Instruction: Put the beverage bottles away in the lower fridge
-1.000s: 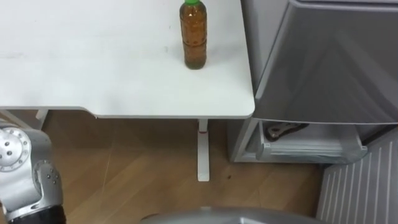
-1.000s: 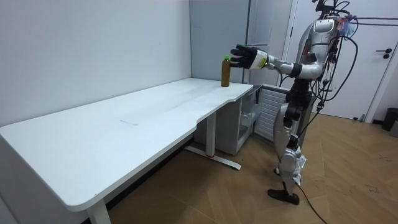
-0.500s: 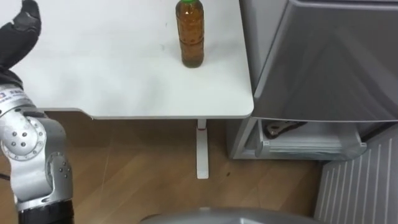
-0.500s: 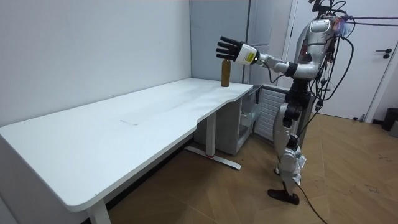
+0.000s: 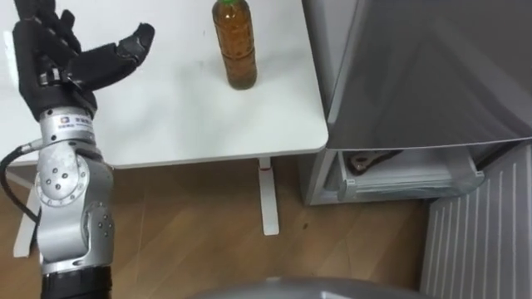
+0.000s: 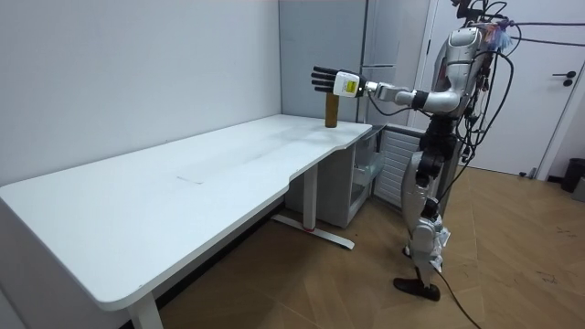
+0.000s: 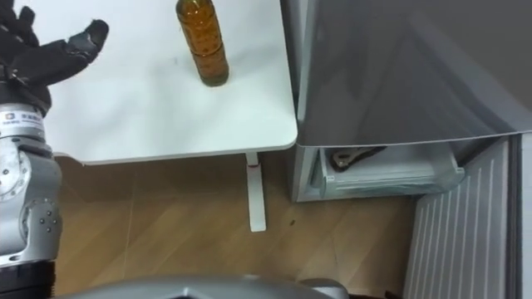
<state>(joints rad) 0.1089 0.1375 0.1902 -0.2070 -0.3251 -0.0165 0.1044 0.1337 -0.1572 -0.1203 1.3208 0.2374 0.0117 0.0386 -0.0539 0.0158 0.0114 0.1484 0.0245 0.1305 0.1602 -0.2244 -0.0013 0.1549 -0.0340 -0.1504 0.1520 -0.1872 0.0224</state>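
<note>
Fingers (image 5: 50,40) of the left hand (image 5: 71,75) are released and spread, grasping nothing. The hand is raised over the white counter (image 5: 166,116), to the left of the bottle (image 5: 233,46) and apart from it. The bottle, amber with a green cap, stands upright near the counter's far right corner. The grey fridge (image 5: 416,75) stands just right of the counter, with its lower compartment (image 5: 407,178) open. In the room view the robot stands before the fridge, left arm extended over the counter.

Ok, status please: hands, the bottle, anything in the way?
Left hand open, above the table, left of the bottle. Bottle upright on table, untouched, beside the fridge. Path between them clear.
</note>
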